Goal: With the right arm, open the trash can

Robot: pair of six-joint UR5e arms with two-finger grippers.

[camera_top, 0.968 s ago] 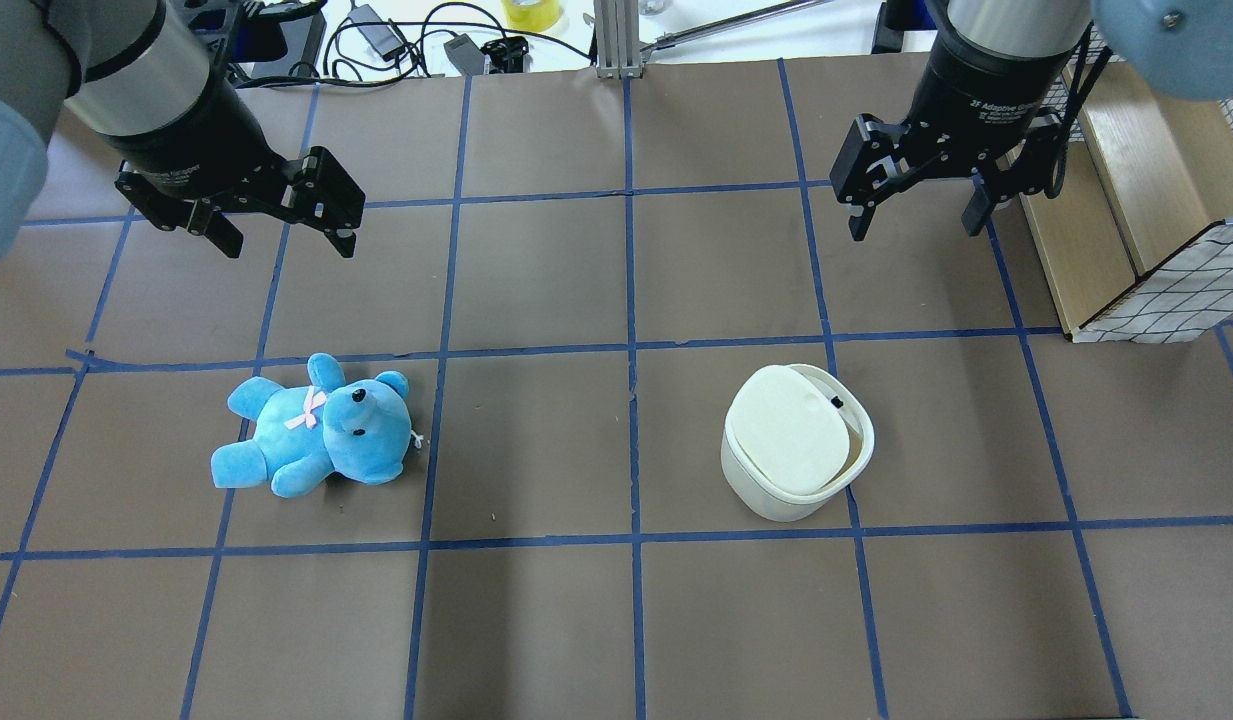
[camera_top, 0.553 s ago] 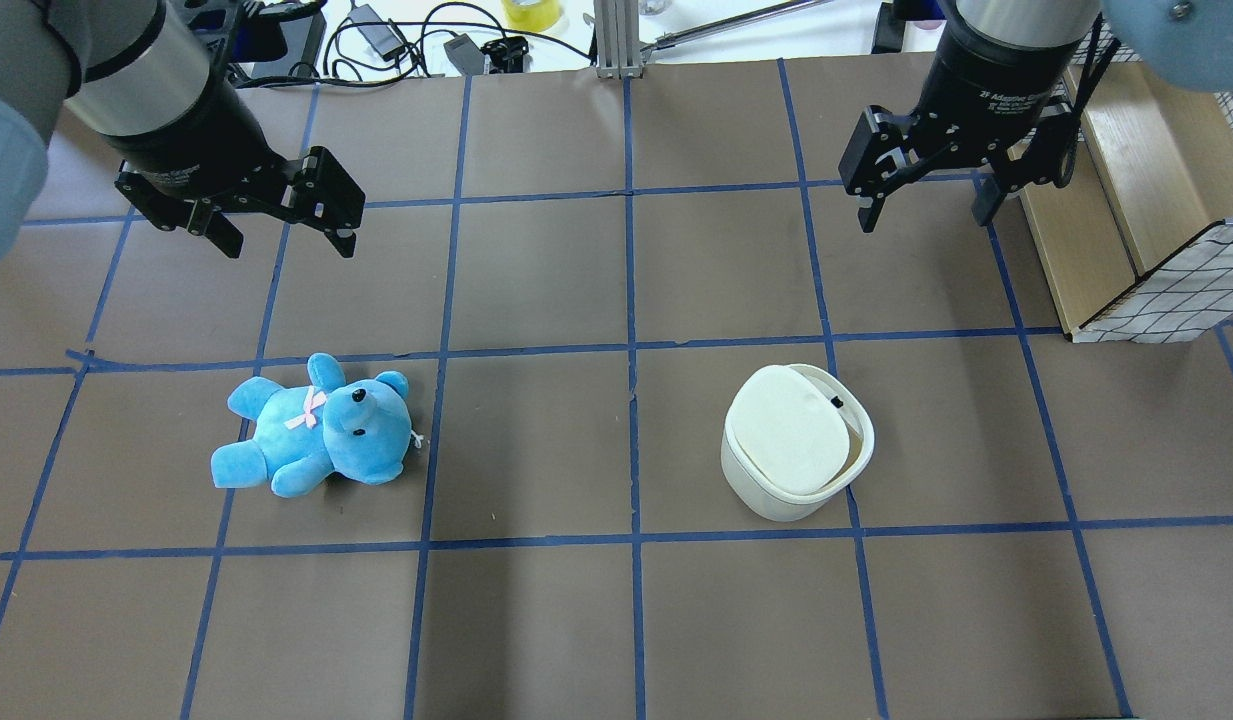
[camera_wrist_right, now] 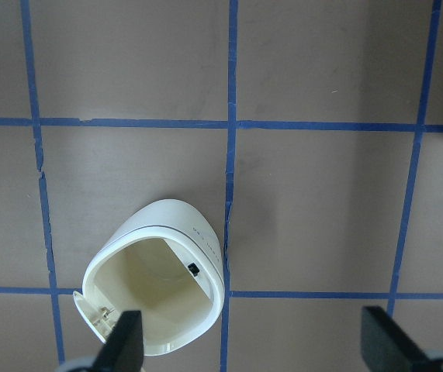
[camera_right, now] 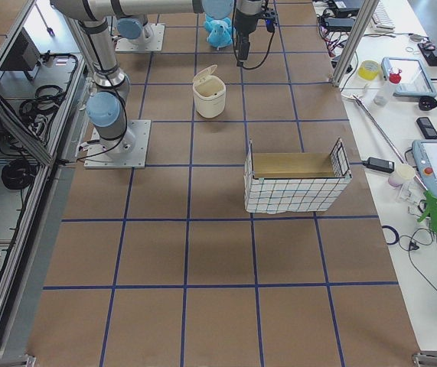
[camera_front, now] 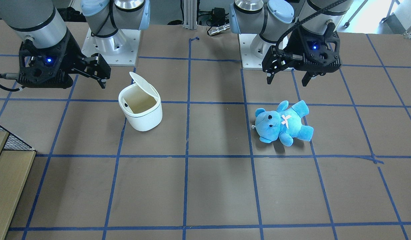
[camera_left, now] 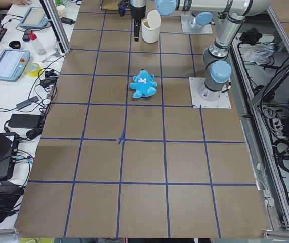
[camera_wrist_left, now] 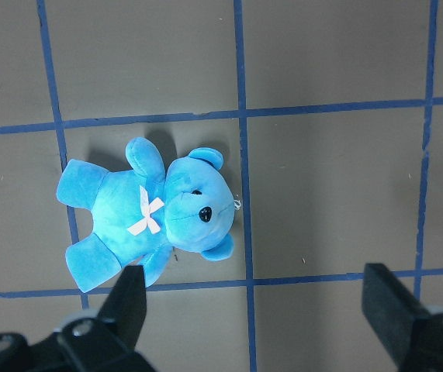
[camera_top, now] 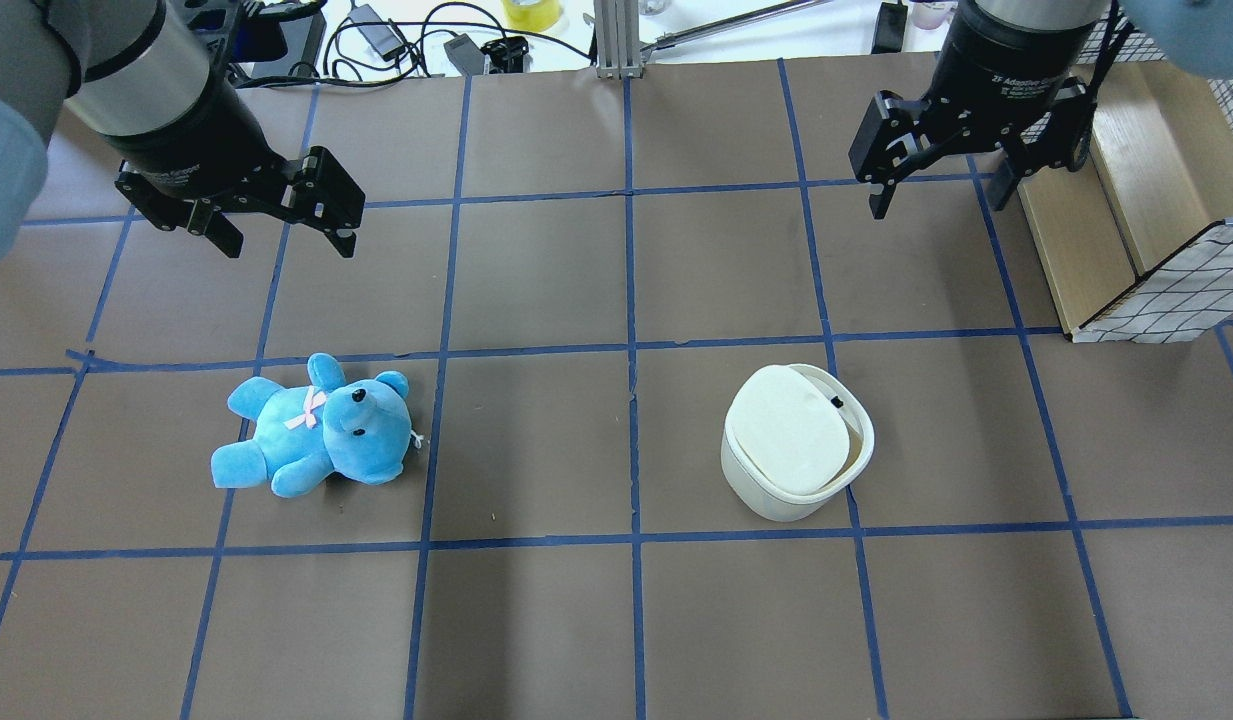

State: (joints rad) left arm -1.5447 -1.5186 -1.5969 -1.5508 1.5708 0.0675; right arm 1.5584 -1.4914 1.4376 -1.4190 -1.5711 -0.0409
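Apart sit one trash can (camera_top: 791, 442) and one teddy bear (camera_top: 316, 440).

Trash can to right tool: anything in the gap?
Nothing. In the overhead view only bare table and a blue tape line lie between the trash can and the open right tool.

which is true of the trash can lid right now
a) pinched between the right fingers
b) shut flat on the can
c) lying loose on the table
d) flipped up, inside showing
d: the lid stands tipped up at the back edge of the trash can, so the beige inside shows, and the right gripper hangs open, well apart from it.
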